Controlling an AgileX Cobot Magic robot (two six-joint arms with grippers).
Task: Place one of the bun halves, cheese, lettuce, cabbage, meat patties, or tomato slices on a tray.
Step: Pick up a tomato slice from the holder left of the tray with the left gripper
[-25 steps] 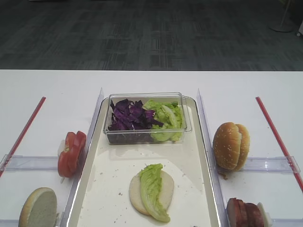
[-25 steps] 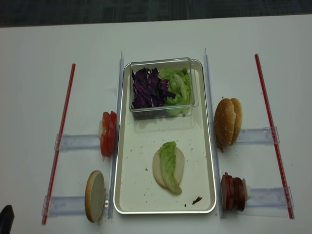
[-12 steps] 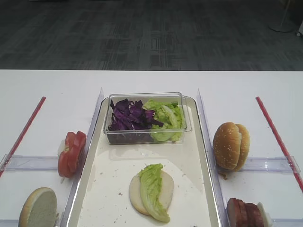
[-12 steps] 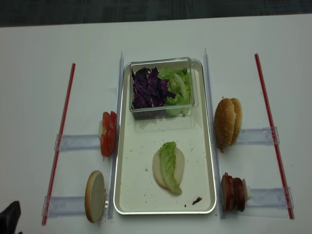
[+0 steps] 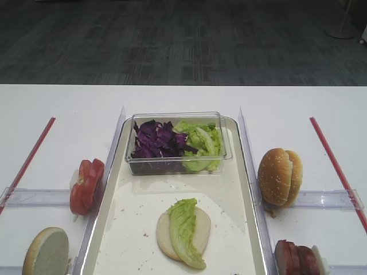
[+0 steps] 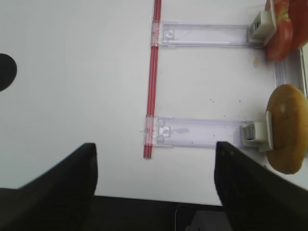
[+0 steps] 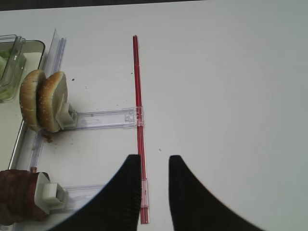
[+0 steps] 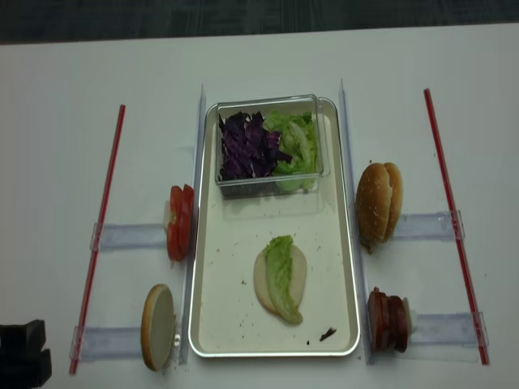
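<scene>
A white table (image 8: pixel 57 81) carries 2 red strips (image 8: pixel 99 235) (image 8: pixel 454 223), 1 near each side, running front to back. 4 clear plastic rails (image 8: pixel 130 237) (image 8: pixel 109 342) (image 8: pixel 426 225) (image 8: pixel 442 328) lie crosswise, 2 on each side, each reaching a red strip. A clear plastic tub (image 8: pixel 268 146) stands at the far end between them. Beyond the table lies dark grey carpet (image 5: pixel 183 40).
</scene>
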